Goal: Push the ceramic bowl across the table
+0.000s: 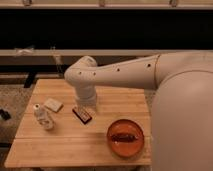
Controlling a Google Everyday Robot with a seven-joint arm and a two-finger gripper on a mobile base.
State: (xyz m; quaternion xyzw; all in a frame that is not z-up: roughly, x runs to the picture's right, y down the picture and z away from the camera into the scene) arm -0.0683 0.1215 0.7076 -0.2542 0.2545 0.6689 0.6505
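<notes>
Status: task not begun, as far as can be judged.

Item under inspection: the ceramic bowl [125, 137] sits on the table [60, 145] near the front right corner, close to the front edge. It is upright, orange-brown, with a dark patch inside. Nothing touches it.

Arm: the white arm [120, 75] reaches in from the right, bends at an elbow over the back of the table and drops toward the middle of the tabletop. The gripper [85, 106] is at its lower end, well above the centre of the table. Whether it is released or clenched cannot be told. A small dark flat item [82, 114] lies just at its 6 o'clock (it is a loose object, not part of the tool).

Relation: the bowl lies at about 4 o'clock from the gripper, with bare wood between them.

Other items: a white flat piece [52, 104] at the gripper's 9 o'clock and a small pale container [43, 117] at roughly 8 o'clock, both well clear of the bowl.

Outstanding: approach, contact with the bowl's rim, and the whole push. Open tabletop lies toward the bowl's 9 to 10 o'clock.
</notes>
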